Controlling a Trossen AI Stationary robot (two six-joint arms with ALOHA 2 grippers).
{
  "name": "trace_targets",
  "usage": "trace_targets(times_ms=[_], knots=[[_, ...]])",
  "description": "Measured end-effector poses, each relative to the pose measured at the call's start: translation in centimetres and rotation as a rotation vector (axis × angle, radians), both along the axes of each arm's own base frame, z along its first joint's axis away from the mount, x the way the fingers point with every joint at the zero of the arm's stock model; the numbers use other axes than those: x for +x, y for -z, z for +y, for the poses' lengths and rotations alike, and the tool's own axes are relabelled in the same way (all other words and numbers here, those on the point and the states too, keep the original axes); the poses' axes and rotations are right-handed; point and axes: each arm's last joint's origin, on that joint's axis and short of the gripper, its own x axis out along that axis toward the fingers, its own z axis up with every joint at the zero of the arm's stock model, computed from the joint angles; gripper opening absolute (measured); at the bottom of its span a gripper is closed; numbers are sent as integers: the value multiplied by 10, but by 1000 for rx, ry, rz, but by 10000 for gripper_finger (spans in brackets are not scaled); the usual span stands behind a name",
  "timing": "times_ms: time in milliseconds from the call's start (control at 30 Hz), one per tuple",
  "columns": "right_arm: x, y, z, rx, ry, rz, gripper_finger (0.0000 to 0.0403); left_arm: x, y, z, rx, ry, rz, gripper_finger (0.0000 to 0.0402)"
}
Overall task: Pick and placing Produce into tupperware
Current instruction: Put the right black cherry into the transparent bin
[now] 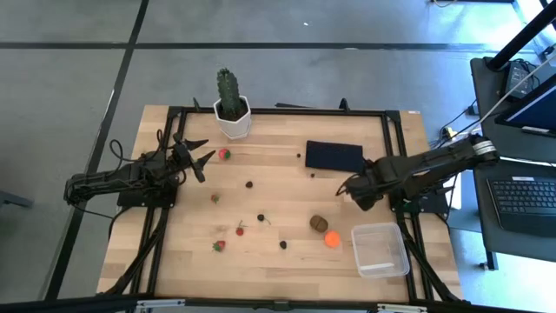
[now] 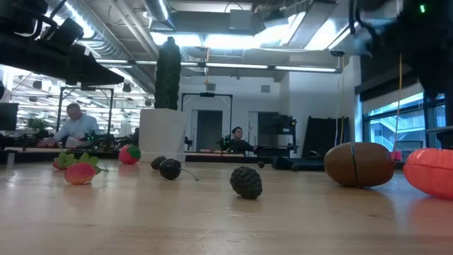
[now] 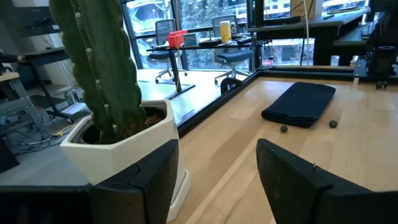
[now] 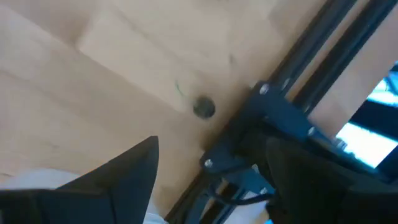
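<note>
Two grippers are working over the table (image 1: 287, 261). The left gripper (image 1: 201, 160) is hovering beside the cactus (image 1: 229, 94), its fingers (image 3: 292, 180) standing apart with nothing between them, a strawberry (image 1: 224, 155) lying just beside it. The right gripper (image 1: 344, 188) is hanging near the black pad (image 1: 334, 156), jaws spread wide and empty. Fruits are lying scattered: kiwi (image 1: 318, 223) near the orange ball (image 1: 332, 238), dark berries (image 1: 283, 244) nearby. The tupperware (image 1: 380, 249) is sitting near the table's front right corner, apparently empty.
</note>
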Motion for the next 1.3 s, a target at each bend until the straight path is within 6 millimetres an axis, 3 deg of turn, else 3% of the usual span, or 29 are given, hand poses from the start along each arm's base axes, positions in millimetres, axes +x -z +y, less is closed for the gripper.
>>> trace_targets(times_ms=[300,733,1067,1300], knots=[[-9,60,-2,38,-38,-10,296,0,0,0,-19,-2,-16,208],[-3,58,-1,20,27,-33,275,0,0,0,-21,-2,-16,208],[-3,58,-2,-21,232,-52,275,0,0,0,-15,-1,-12,208],[2,69,0,-27,252,28,275,0,0,0,-14,-2,-12,208]])
